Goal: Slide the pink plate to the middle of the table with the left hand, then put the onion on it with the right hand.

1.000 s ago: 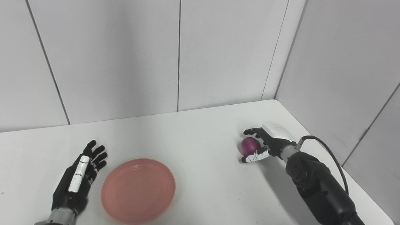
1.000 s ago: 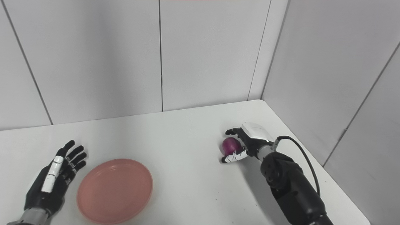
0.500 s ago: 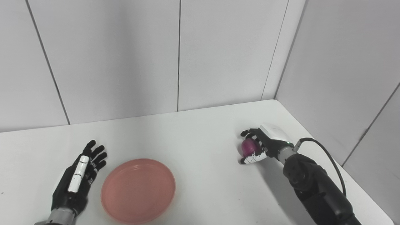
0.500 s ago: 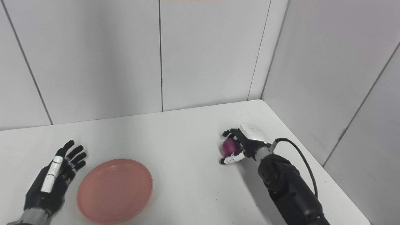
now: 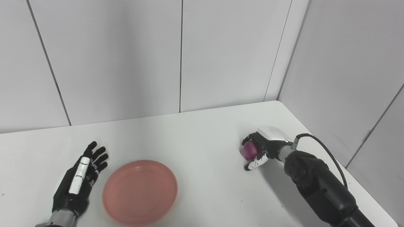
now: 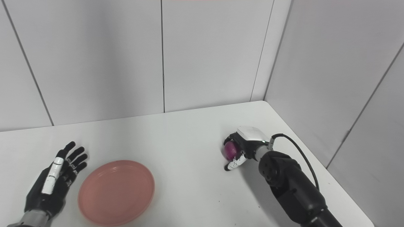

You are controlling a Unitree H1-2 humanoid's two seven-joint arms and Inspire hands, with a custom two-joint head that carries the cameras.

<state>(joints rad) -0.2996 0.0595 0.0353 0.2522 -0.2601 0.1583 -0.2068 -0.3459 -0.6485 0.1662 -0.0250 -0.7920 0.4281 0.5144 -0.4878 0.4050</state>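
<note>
The pink plate (image 5: 139,191) lies flat on the white table (image 5: 195,145), left of centre and near the front edge. My left hand (image 5: 79,181) rests open just left of the plate, fingers spread and pointing away, not touching it. At the right of the table, my right hand (image 5: 262,148) is closing on the purple onion (image 5: 250,149). Its fingers curl over the top and its thumb runs below. The onion sits low, at or just above the tabletop.
Grey wall panels close the table at the back and along the right side, meeting in a corner (image 5: 277,100). A black cable (image 5: 325,151) loops from my right wrist. Bare tabletop lies between the plate and the onion.
My right hand's fingers have closed further over the onion and the hand has turned slightly left. The left hand and the plate have not moved.
</note>
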